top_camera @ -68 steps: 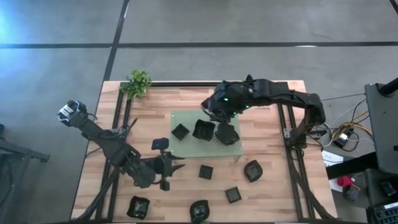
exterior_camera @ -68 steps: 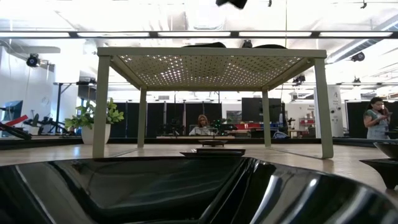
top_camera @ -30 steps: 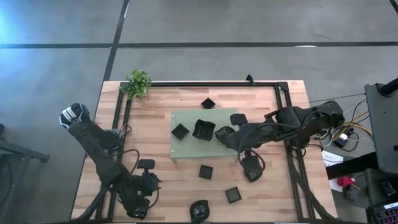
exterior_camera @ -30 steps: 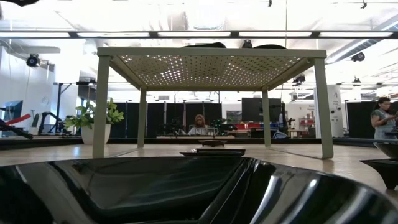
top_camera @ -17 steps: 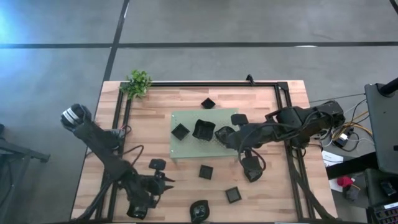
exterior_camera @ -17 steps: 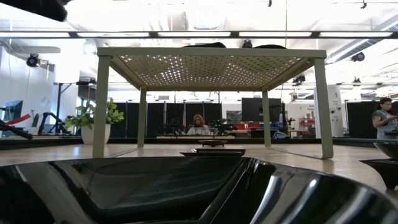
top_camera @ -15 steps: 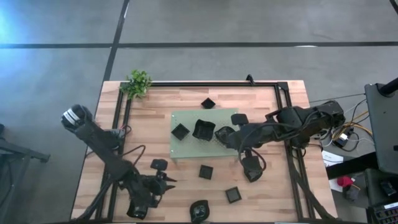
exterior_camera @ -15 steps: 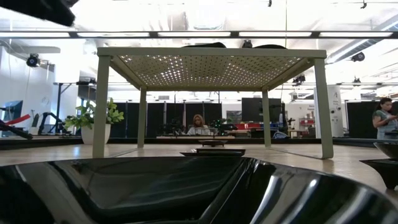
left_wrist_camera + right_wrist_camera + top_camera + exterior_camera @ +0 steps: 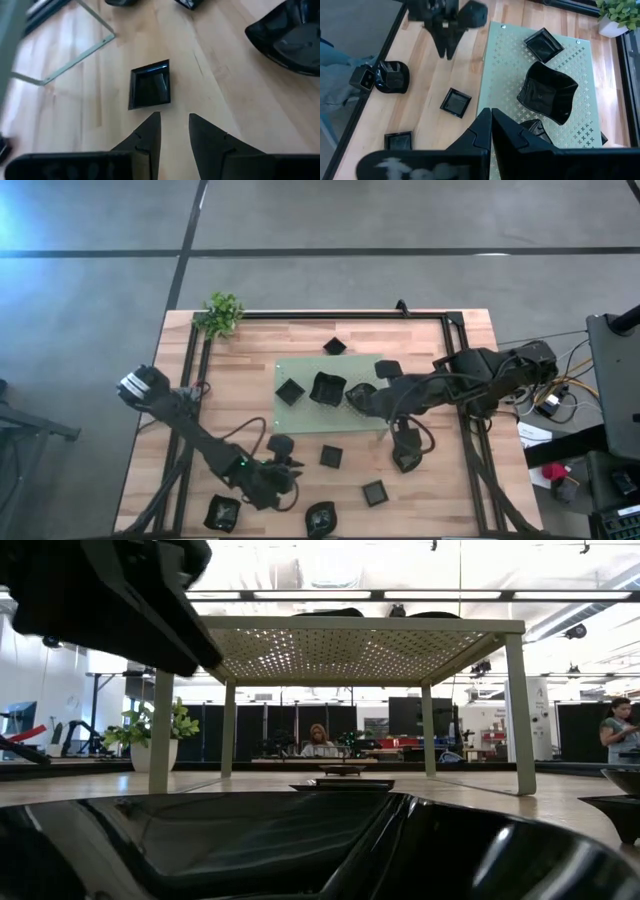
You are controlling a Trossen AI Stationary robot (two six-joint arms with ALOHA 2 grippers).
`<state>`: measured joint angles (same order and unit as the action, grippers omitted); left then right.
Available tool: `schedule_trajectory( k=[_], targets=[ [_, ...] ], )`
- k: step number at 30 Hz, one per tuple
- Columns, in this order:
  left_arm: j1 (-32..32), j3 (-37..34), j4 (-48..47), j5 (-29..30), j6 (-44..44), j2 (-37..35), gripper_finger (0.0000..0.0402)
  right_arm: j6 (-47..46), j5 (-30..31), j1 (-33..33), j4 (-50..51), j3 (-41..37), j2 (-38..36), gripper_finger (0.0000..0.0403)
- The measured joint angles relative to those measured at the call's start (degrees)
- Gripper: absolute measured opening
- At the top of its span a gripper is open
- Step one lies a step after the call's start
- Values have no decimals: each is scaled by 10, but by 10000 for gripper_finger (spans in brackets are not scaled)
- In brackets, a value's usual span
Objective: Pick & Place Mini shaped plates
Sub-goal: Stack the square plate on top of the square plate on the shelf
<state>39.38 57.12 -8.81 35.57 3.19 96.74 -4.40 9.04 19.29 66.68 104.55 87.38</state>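
Note:
Several small glossy black plates lie about the wooden table. One small square plate (image 9: 331,455) (image 9: 150,85) lies flat on the wood just ahead of my left gripper (image 9: 297,469) (image 9: 174,122), which is open, low and touches nothing. Three more plates sit on the light green perforated mat (image 9: 300,415), among them a square one (image 9: 290,391) and a larger one (image 9: 327,388). My right gripper (image 9: 491,114) hangs shut and empty high above the mat's right part (image 9: 356,396).
Other plates lie at the far side (image 9: 337,345), under the right arm (image 9: 407,452), and along the near edge (image 9: 375,493) (image 9: 320,518) (image 9: 222,512). The mat stands raised on legs (image 9: 65,60). A small plant (image 9: 222,312) stands at the far left corner.
My left gripper has sunk and rolled, and now points at the small square plate. The plate at the near left corner, hidden under the arm before, now shows.

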Motion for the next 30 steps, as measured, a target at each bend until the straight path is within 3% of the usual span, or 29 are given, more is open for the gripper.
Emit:
schedule_trajectory(
  k=[13,30],
  targets=[
    [-60,44,37,-72,-32,88,97,-1,0,0,0,0,0,8],
    [-64,51,78,-70,-31,105,97,1,0,0,0,0,0,8]
  ],
)
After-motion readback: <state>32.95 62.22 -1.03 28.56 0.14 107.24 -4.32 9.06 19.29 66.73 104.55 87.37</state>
